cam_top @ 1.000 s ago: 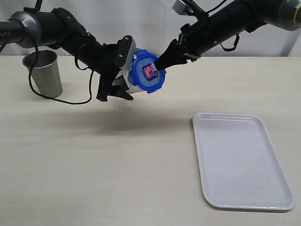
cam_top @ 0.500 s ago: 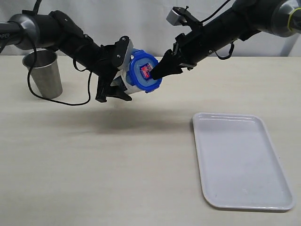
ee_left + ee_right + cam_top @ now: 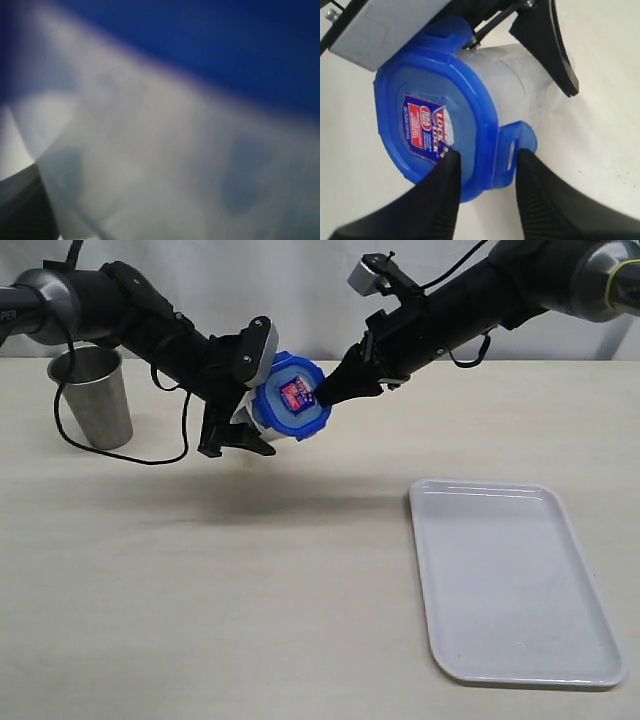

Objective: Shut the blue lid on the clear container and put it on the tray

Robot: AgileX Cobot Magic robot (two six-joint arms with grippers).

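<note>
While clamping clear container point(image 3: 520, 80) in left claw point(image 3: 248, 395), presenting blue lid point(image 3: 292, 398) sideways to part-open right claw point(image 3: 485, 159) straddling rim, for snapping tab point(image 3: 517, 145).

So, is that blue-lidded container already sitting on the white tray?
No, the left gripper holds the clear container, with the blue lid on it, in the air away from the tray.

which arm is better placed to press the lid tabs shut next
Right: the right end effector straddles a tab of the blue lid, while the left end effector is busy holding the clear container aloft.
</note>
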